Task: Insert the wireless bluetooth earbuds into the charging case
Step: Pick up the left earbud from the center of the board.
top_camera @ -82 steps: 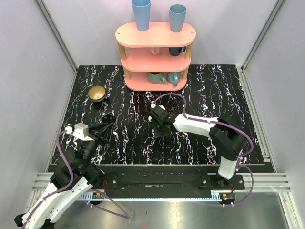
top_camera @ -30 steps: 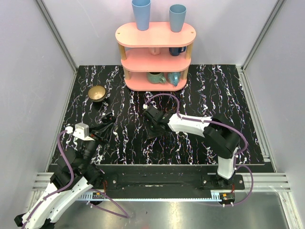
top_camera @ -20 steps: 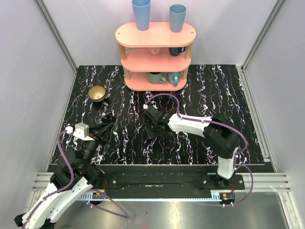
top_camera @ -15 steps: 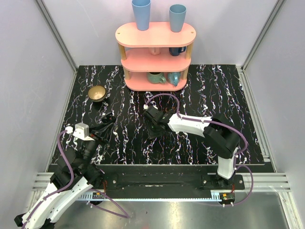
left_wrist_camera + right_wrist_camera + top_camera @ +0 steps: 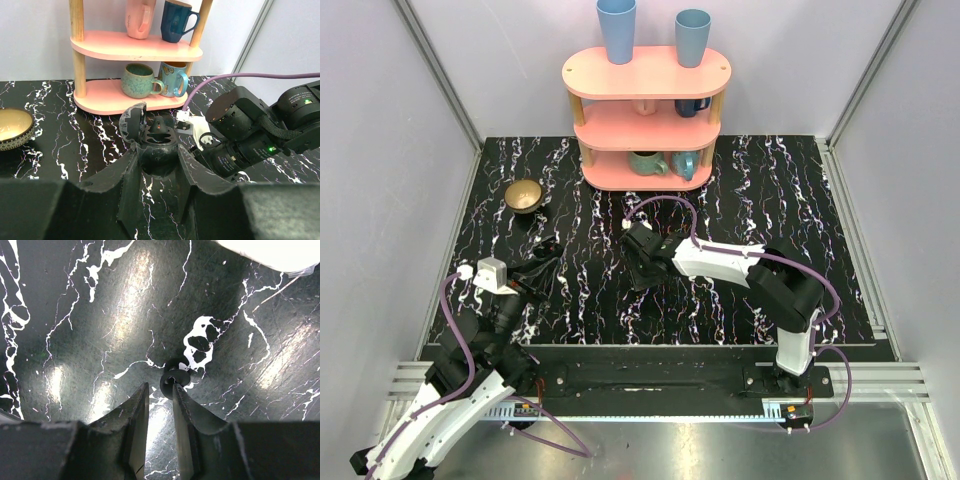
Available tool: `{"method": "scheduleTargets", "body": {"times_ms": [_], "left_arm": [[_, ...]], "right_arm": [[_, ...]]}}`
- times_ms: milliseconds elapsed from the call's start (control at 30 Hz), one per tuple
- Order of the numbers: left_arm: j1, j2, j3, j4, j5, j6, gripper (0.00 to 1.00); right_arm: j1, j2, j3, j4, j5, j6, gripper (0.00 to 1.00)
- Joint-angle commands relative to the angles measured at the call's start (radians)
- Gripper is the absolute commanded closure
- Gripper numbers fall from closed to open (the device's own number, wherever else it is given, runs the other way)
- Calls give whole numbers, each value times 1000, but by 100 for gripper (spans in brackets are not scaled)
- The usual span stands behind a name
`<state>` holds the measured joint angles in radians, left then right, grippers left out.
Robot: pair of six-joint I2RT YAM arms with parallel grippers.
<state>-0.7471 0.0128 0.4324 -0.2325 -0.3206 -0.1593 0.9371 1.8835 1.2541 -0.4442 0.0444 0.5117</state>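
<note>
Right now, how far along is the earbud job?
Done: charging case sits open in the left gripper. In hand: right gripper tips are at a black earbud on the marble; grasp unclear. Left: carry it to the case; a second earbud isn't visible.

A lab test cell, this. Pale panel walls (image 5: 390, 180) on aluminium framing (image 5: 440, 85) box in the marble-patterned bench (image 5: 760, 180)

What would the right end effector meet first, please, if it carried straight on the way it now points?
The small dark earbud, lying on the marble table right at the tips of the right end effector. It may already touch them; depth is unclear.
</note>
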Motion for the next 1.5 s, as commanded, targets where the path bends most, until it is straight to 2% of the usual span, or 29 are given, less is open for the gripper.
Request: {"method": "scheduleTargets", "body": {"times_ms": [0,700,1067,1267,1467], "left_arm": [[-1,-145,32,33,-18,-13,100],[-1,-143,32,28,-26,-17,100],[-3,-143,32,27,-26,-19,100],[-1,-142,32,27,-26,-19,100],[-3,-139,31,30,-26,-19,100]], "right_arm": [[6,5,-4,-31,34,-10,67],[8,-4,7,-70,94,-12,68],[6,-20,7,-70,123,-2,80],[-1,-15,-1,-70,129,-2,71],[-9,-15,-1,-70,130,1,71]]}}
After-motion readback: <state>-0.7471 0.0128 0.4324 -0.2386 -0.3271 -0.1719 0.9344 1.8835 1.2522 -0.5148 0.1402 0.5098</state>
